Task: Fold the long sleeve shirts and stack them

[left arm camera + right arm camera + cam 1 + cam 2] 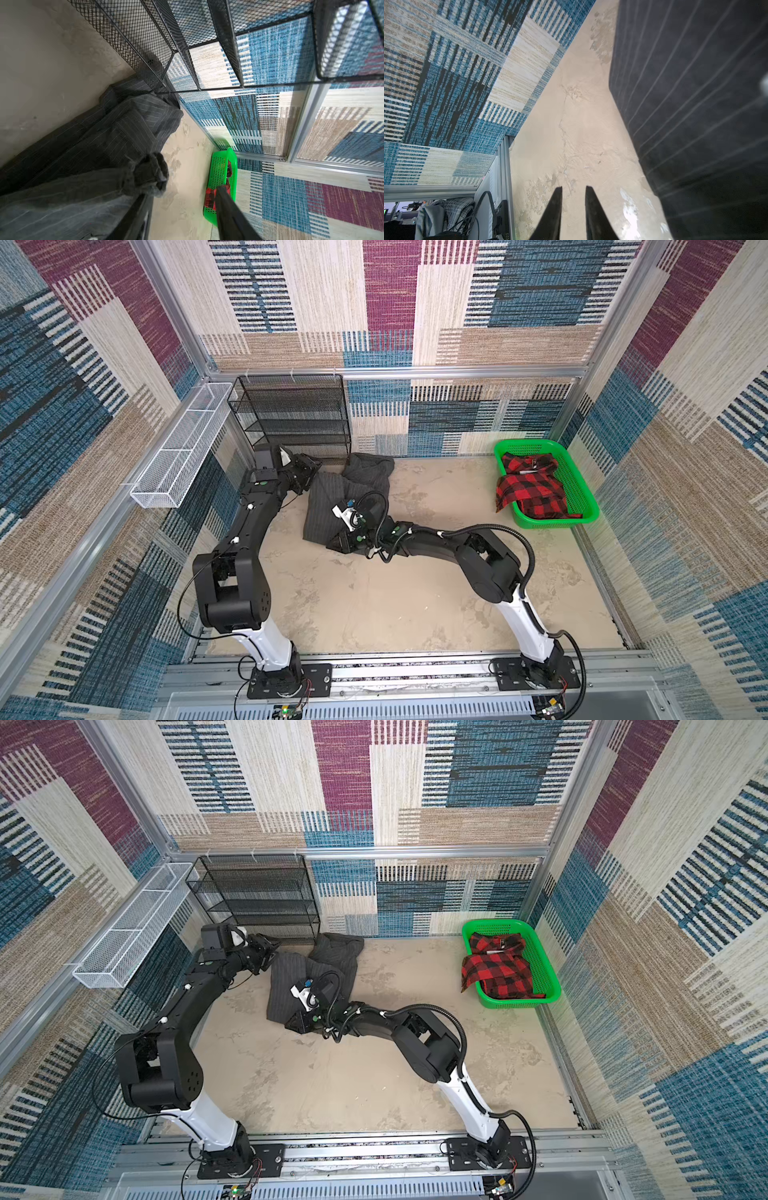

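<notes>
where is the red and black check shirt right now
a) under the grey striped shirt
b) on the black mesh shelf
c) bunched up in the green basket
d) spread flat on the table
c, in both top views the red-and-black check shirt lies crumpled inside the green basket at the right of the table, with one part hanging over its rim.

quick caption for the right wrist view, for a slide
Right gripper, jaws slightly apart and empty, over the bare table beside the grey pinstriped shirt
</notes>
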`<state>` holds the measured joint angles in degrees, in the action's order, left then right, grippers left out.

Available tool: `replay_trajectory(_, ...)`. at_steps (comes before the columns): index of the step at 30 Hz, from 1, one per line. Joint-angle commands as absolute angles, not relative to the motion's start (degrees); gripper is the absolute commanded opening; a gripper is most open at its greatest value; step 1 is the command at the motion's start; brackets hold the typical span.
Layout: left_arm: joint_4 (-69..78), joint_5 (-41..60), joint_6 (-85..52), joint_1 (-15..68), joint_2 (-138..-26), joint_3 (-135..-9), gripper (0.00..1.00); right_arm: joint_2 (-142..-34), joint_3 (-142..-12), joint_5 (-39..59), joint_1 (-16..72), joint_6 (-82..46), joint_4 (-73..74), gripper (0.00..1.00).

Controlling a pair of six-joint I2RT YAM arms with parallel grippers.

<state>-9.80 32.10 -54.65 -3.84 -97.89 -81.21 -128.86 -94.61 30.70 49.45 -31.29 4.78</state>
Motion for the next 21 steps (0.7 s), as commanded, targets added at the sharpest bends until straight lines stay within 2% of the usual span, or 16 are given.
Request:
replay_trajectory(1,-13.39,36.32,-51.36,-3.76,-98.46,-80.75,0.54,-126.17,-94.23,28.25,48.35,-27.61,2.30,0.25)
replay_trajectory(4,-11.25,36.62,-52.12,-3.70,-100.00,-80.80,0.54,-126.00,-94.61,27.46,46.80,-26.39,1.25,0.25)
replay_trajectory(10,-12.87,38.64,-51.35,-2.78,-106.41,-89.76,0.51,-126.47,-94.52,23.24,45.29,-26.12,1.40,0.27)
replay_trajectory(16,-17.31,39.54,-49.69,-0.99,-111.83,-98.85,0.49,-126.12,-96.45,15.49,42.56,-23.49,-0.71,0.42)
replay_trajectory(21,-19.79,37.40,-48.52,-1.05,-108.64,-95.38,0.49,-128.92,-105.19,13.45,38.40,-18.81,-8.13,0.45)
